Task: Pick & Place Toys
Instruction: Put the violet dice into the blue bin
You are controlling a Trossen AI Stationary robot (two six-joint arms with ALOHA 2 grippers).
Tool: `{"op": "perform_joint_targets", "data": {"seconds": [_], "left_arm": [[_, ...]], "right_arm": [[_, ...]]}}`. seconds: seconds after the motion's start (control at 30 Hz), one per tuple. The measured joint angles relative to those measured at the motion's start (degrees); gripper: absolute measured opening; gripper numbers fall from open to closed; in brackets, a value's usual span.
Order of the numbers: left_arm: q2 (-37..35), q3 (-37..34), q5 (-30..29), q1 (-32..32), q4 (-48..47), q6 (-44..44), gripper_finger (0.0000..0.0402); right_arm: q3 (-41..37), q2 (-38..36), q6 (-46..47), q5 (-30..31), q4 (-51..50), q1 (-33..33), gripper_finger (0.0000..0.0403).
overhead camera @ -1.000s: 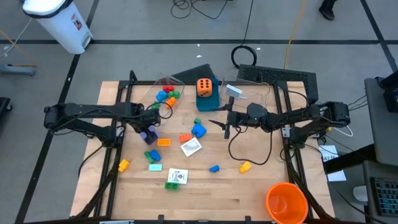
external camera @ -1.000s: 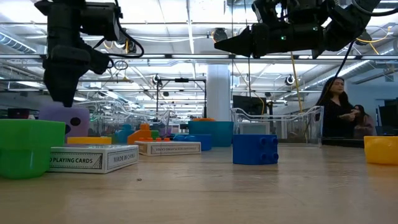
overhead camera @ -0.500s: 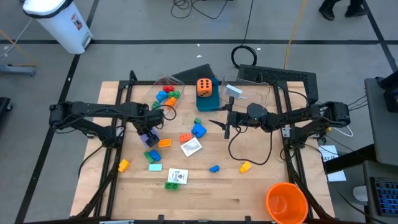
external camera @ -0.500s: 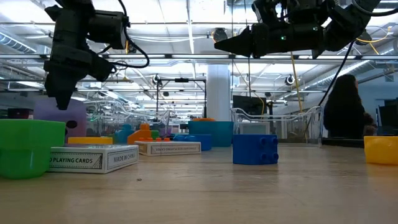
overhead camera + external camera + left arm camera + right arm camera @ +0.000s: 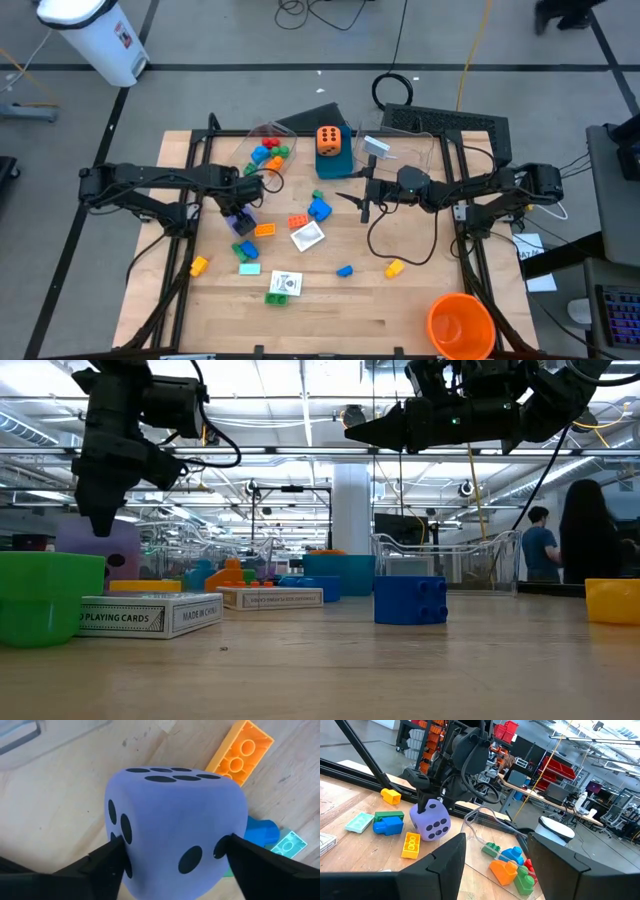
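Fingers of the left gripper (image 5: 170, 860) straddled the purple die (image 5: 175, 820), touching both flanks, apparently mid-grasp. Next came squeezing firm, then lifting. Right gripper (image 5: 364, 203) hung part-open, empty, well apart.

Left end effector (image 5: 238, 213) straddles the die (image 5: 175, 822) on the tabletop (image 5: 400, 310), a brick (image 5: 240, 751) just beside it. Card box (image 5: 150, 613) lies near the front edge. Right end effector (image 5: 362, 205) hangs above the tabletop's middle. Cup (image 5: 461, 325) sits at the front right corner.
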Motion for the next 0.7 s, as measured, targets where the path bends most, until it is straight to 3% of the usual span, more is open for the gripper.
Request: {"op": "perform_joint_targets", "data": {"seconds": [0.1,0.57,0.7], "left_arm": [[0.0,0.0,0.0,0.0,0.0,1.2,0.0266],[-2.4,4.6,1.1,-1.0,-0.8,3.4,0.0214],[-2.4,4.9,0.9,-1.7,-1.0,4.2,0.0177]], "right_arm": [[0.0,0.0,0.0,0.0,0.0,0.0,0.0208],[0.0,0.0,-0.2,0.0,0.0,0.0,0.0208],[0.0,0.0,-0.2,0.1,0.0,0.0,0.0208]]}}
